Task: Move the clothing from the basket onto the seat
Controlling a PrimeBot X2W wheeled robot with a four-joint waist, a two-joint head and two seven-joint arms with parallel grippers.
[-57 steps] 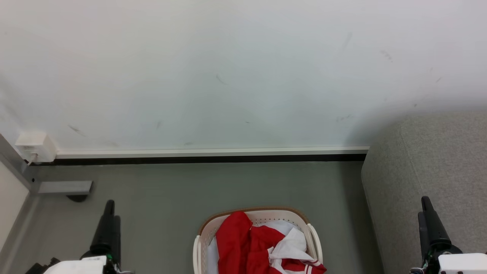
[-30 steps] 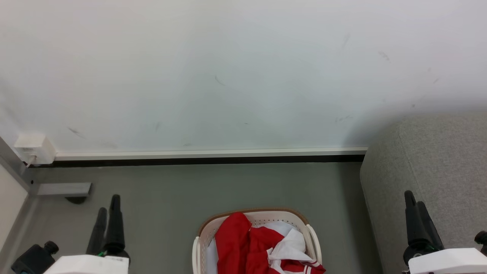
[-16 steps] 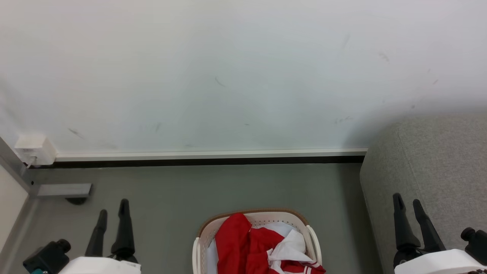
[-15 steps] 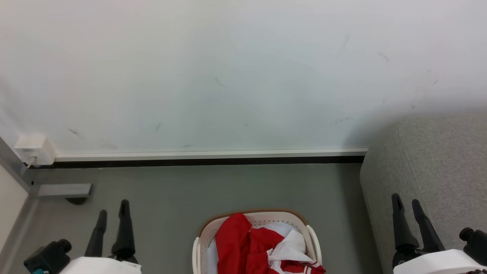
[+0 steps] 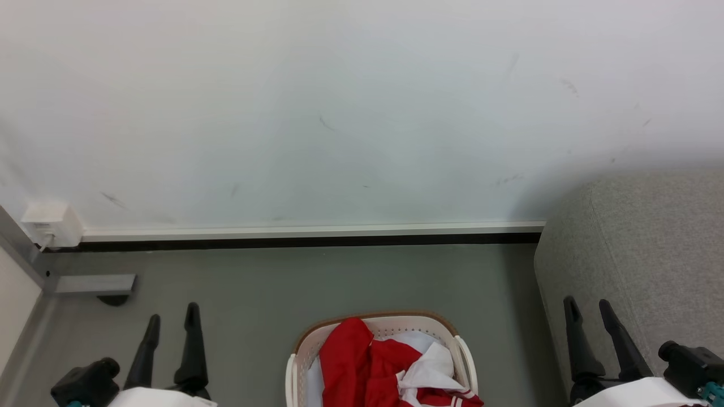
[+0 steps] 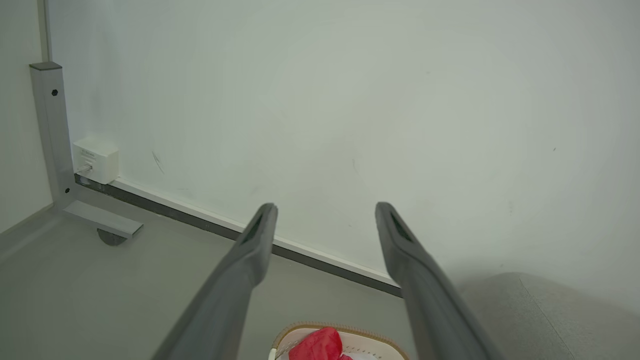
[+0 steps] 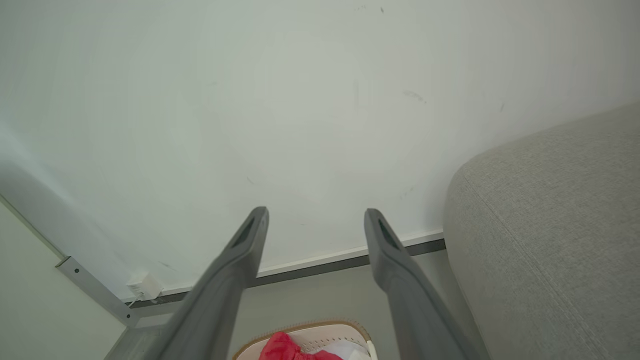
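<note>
Red clothing (image 5: pixel 367 364) with white panels lies heaped in the white perforated basket (image 5: pixel 384 323) with a brown rim, at the bottom middle of the head view. The basket rim (image 6: pixel 300 334) and a red fold (image 6: pixel 315 345) peek in at the bottom of the left wrist view. The grey sofa seat (image 5: pixel 650 249) rises at the right. My left gripper (image 5: pixel 172 316) stands open over the floor, left of the basket. My right gripper (image 5: pixel 588 308) stands open in front of the sofa's side, right of the basket. Neither holds anything.
A white wall with a dark skirting strip (image 5: pixel 311 239) runs behind the basket. A white socket box (image 5: pixel 48 223) and a grey metal frame foot (image 5: pixel 93 284) sit at the far left. Grey floor (image 5: pixel 339 277) lies between the basket and the wall.
Both grippers have stayed open and drifted inward toward the basket. The clothing and basket have stayed put.
</note>
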